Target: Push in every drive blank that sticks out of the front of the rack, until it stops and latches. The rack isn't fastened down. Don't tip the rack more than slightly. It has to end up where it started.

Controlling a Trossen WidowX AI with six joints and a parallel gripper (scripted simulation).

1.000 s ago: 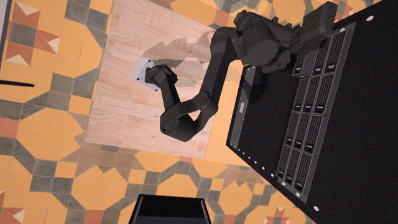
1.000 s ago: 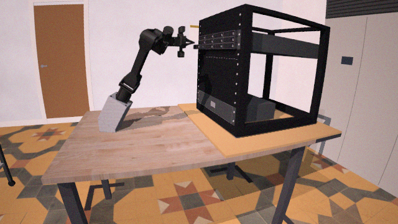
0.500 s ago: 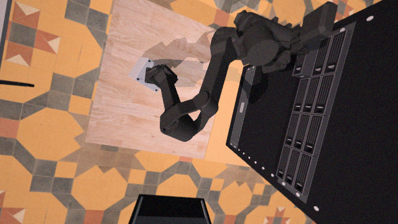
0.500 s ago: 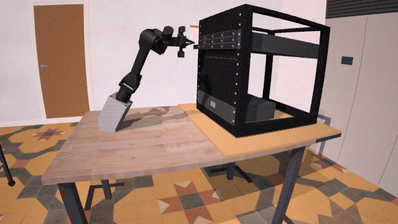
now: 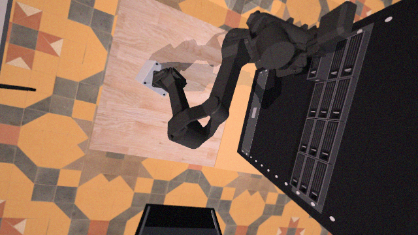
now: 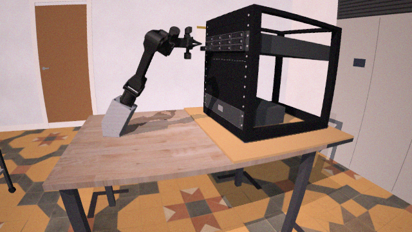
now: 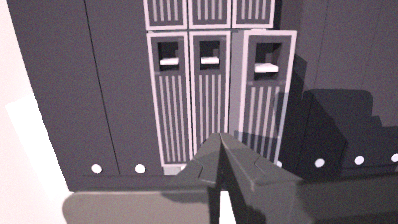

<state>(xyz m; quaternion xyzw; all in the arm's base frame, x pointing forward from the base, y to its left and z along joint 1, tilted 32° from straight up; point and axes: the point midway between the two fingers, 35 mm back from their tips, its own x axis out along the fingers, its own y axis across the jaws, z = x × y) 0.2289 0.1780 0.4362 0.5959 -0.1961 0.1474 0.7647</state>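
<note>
The black open-frame rack (image 6: 267, 74) stands on an orange mat (image 6: 267, 138) on the table. A drive bay with several ribbed blanks (image 5: 321, 114) runs across the top of its front. One blank (image 7: 262, 95) at the end of the row sticks out; it also shows in the exterior and top views (image 6: 203, 48) (image 5: 323, 66). The two blanks beside it (image 7: 190, 95) sit flush. My gripper (image 7: 219, 140) is shut and empty. Its pointed tip (image 6: 199, 43) is just in front of the bay, close to the lower end of the protruding blank. I cannot tell whether it touches.
A grey unit (image 6: 225, 111) sits low in the rack's front. The arm's grey base block (image 6: 117, 117) stands on the wooden table top at the left. A dark box (image 5: 177, 220) stands on the tiled floor.
</note>
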